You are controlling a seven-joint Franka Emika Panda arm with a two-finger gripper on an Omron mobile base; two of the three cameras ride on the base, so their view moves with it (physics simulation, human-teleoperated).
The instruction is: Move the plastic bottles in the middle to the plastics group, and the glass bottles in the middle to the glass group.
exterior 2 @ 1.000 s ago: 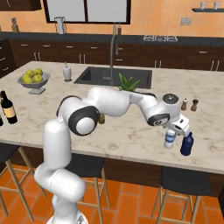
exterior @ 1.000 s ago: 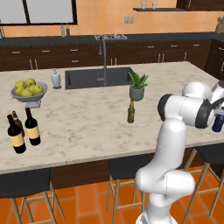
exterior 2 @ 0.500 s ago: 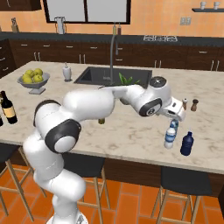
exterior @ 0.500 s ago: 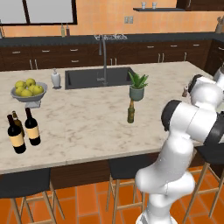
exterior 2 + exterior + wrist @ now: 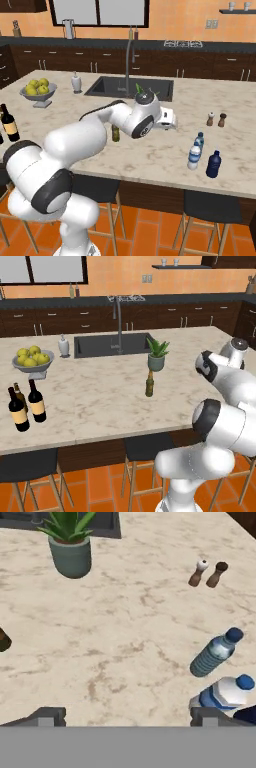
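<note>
Left base: olive-green bottle point(image 5: 149, 384) stands mid-island beside potted plant point(image 5: 157, 354); two wine bottles point(image 5: 27, 405) and brown bottle point(image 5: 18, 392) far left, fruit bowl point(image 5: 33, 361) behind.

Right base: gripper point(image 5: 171, 120) above counter, empty; clear plastic bottle point(image 5: 194, 156), light-blue bottle point(image 5: 199, 142), dark-blue bottle point(image 5: 213, 164) clustered right; shakers point(image 5: 216, 119) beyond.

Hand: fingers point(image 5: 48, 717) spread wide, nothing between.

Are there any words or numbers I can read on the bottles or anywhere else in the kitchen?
No text can be read anywhere.
Two black wine bottles: tan labels, too small and blurred to show any writing.
Small olive-green bottle: label too small to read.
Clear plastic bottle: plain blue band, no words visible.
Slim light-blue bottle and squat dark-blue bottle: no label seen.
</note>
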